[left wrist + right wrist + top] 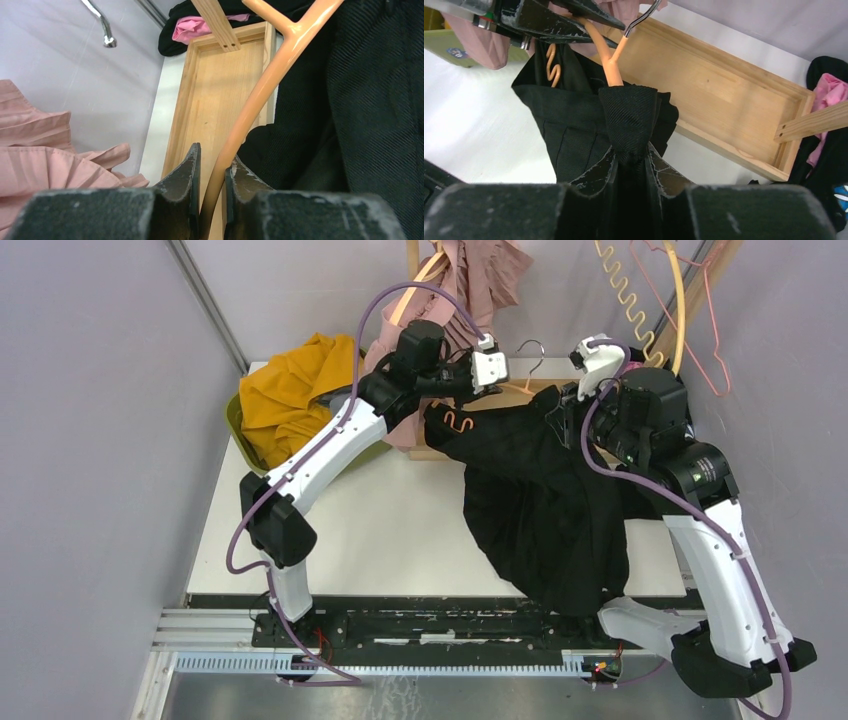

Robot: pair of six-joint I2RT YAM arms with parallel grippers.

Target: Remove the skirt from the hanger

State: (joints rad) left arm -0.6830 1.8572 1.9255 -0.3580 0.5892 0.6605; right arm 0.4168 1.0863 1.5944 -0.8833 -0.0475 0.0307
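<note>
The left gripper [214, 158] has its two dark pads pressed together on the thin orange arm of the hanger [265, 85]. It pinches the arm high above the wooden tray [220, 105], apparently to fix the frame in the air so it cannot follow the cloth. The right gripper [630, 150] is likewise closed. It nips a bunched fold of the black skirt [569, 130] where the waistband wraps the hanger's shoulder. That grip looks chosen so that a pull away from the left arm would slide the band off the end of the orange arm. The two hands sit close together over the tray, one anchoring and one ready to strip. The hanger's metal hook [641, 17] points up toward the tray and hangs on nothing, so the two grips together seem to carry the frame. From the waistband the skirt falls away from the tray, spreading across the table [380, 530] toward the arm bases and draping over its near edge. The skirt is therefore not yet off, and the far shoulder, hidden under cloth, may also need freeing. A pink garment [470, 280] hangs beyond the tray's left end, close to the left wrist but apart from the hanger.
</note>
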